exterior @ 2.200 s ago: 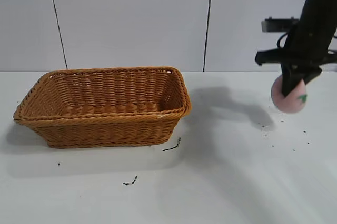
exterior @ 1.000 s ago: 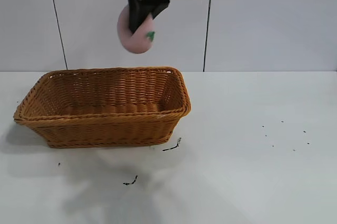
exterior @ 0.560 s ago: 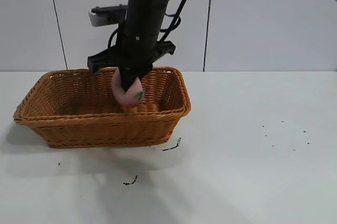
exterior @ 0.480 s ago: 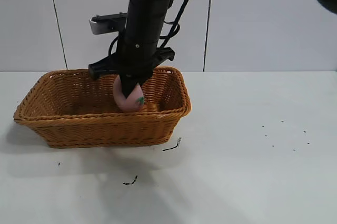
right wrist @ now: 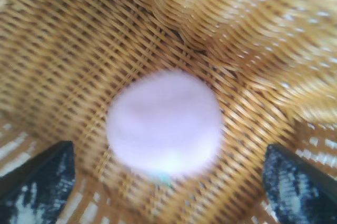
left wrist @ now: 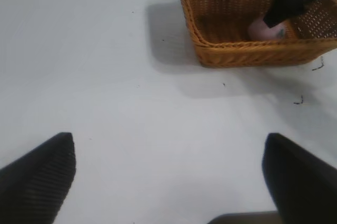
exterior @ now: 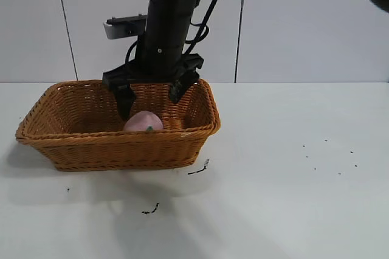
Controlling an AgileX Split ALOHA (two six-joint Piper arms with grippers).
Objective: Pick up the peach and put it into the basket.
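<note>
The pale pink peach (exterior: 143,121) lies inside the orange-brown wicker basket (exterior: 73,140), near its right half. My right gripper (exterior: 152,96) hangs open just above the peach, one finger on each side, not touching it. In the right wrist view the peach (right wrist: 164,121) rests on the basket floor (right wrist: 73,50) between my spread fingertips (right wrist: 39,179). My left gripper (left wrist: 168,179) is open and empty over bare table, far from the basket (left wrist: 247,53); the peach (left wrist: 263,28) shows there too.
The white table (exterior: 292,180) carries a few small dark specks, some near the basket's front right corner (exterior: 199,169). A white panelled wall stands behind the table.
My right gripper carried the peach from the right side over the basket, lowered it inside and opened. The peach now lies free on the basket floor.
</note>
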